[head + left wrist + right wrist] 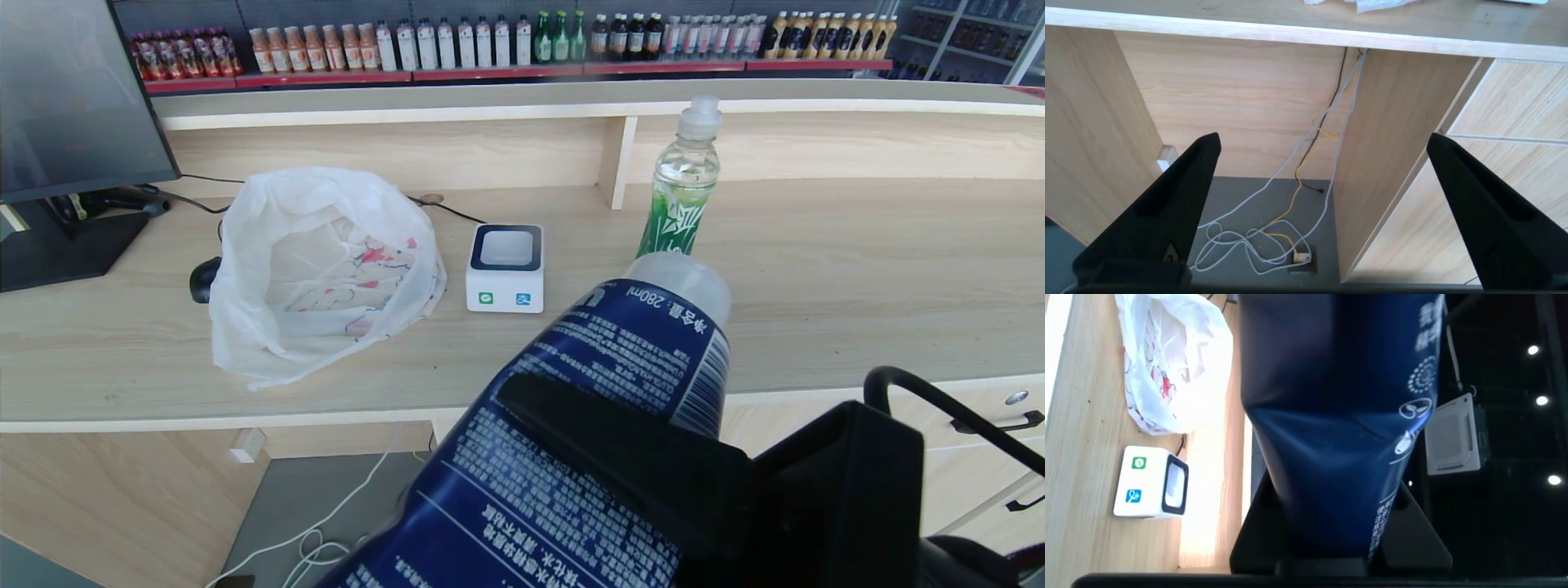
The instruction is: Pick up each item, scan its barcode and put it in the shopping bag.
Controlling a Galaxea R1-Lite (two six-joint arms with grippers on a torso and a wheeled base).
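Note:
My right gripper [588, 433] is shut on a dark blue bottle [620, 343] with white print and a pale cap, held tilted close under the head camera, in front of the counter's near edge. In the right wrist view the same blue bottle [1331, 441] sits between the right gripper [1339, 551] fingers. A white barcode scanner [506, 267] [1151, 484] stands mid-counter. The white shopping bag [318, 269] [1167, 359] lies open to its left. A clear bottle with a green label [682, 188] stands upright behind. My left gripper [1319, 212] is open, low by the counter's near edge.
A monitor [73, 98] stands at the counter's far left, with a black mouse [204, 279] beside the bag. A raised wooden ledge [571, 106] runs along the back. Cables [1266, 237] lie on the floor below the counter. Drawers [996, 425] sit at the right.

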